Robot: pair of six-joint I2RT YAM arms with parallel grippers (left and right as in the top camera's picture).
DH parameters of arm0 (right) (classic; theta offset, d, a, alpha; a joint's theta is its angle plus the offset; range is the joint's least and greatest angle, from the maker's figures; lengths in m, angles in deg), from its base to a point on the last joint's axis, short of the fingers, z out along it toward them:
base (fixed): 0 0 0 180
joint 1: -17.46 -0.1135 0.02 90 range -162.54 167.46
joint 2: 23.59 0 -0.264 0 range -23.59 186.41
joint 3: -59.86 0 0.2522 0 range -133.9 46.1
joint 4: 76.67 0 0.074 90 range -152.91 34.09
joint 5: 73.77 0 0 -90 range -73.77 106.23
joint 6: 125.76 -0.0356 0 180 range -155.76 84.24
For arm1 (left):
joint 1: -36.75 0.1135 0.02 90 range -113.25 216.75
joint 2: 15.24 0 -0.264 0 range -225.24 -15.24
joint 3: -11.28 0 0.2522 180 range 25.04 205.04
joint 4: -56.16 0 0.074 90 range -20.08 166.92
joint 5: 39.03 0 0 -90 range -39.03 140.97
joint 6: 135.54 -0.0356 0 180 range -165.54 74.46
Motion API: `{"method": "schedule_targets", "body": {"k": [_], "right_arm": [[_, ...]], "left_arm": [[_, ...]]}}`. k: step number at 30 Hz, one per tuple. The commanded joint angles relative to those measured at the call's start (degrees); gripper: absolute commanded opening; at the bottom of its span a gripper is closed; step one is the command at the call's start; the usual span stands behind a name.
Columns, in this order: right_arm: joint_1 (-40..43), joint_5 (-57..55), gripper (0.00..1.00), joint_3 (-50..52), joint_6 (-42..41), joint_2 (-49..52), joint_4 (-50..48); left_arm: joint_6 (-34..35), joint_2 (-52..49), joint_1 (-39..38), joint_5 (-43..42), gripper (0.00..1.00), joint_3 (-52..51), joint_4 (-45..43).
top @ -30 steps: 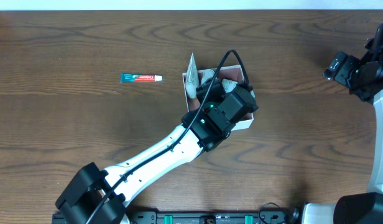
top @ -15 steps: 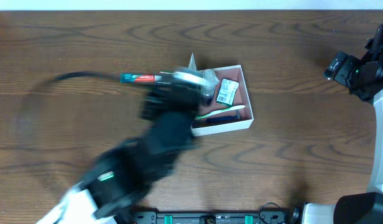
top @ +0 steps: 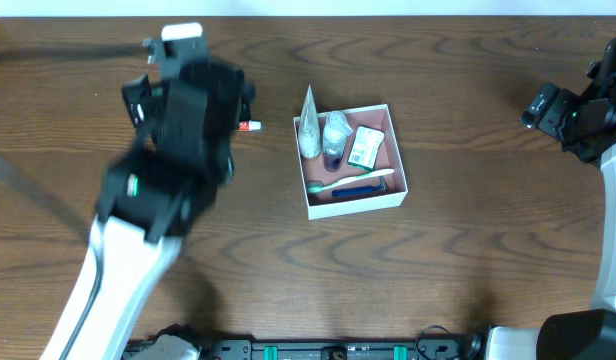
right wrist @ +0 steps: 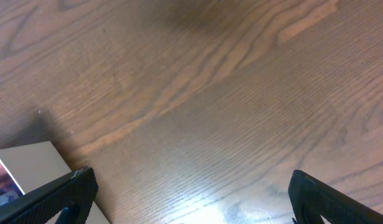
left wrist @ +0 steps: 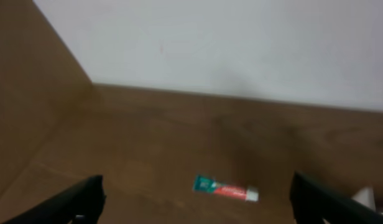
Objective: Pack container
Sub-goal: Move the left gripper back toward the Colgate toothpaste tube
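The container (top: 357, 204), a shallow white-walled box with a pink-brown floor, sits at the table's centre. It holds a white tube (top: 308, 128), a small clear bottle (top: 334, 135), a green-and-white packet (top: 365, 147) and a toothbrush (top: 353, 181). A toothpaste tube (left wrist: 226, 188) lies on the table to its left. In the overhead view only its cap (top: 250, 126) end shows beside my blurred left gripper (top: 193, 85). In the left wrist view my left gripper (left wrist: 194, 208) is open and empty above the tube. My right gripper (right wrist: 191, 205) is open and empty at the far right (top: 573, 115).
The brown wooden table (top: 468, 250) runs to a white wall (left wrist: 241, 43) at the back. A corner of the container (right wrist: 30, 165) shows at the left of the right wrist view.
My left arm has swung from over the container to the far left, above the toothpaste tube. The container's contents are now uncovered. The right arm has not moved.
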Motion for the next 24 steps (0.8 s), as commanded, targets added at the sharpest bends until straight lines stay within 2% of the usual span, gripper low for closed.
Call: {"method": "schedule_targets", "body": {"k": [1,6,13,22,24], "right_arm": [[0.3,-0.2,0.99,-0.1,0.6,0.2,0.0],[0.3,-0.2,0.99,-0.1,0.6,0.2,0.0],[0.3,-0.2,0.99,-0.1,0.6,0.2,0.0],[0.3,-0.2,0.99,-0.1,0.6,0.2,0.0],[0.3,-0.2,0.99,-0.1,0.6,0.2,0.0]], "left_arm": [[4.8,-8.1,6.5,-17.2,0.98,9.7,6.1],[5.0,-20.3,14.1,-30.8,0.98,19.5,15.1],[7.1,-29.2,19.9,-45.4,0.98,19.9,15.5],[8.4,-35.2,20.3,-45.9,0.98,18.6,16.2],[17.3,-36.6,20.4,-42.8,0.99,18.6,17.0]]}}
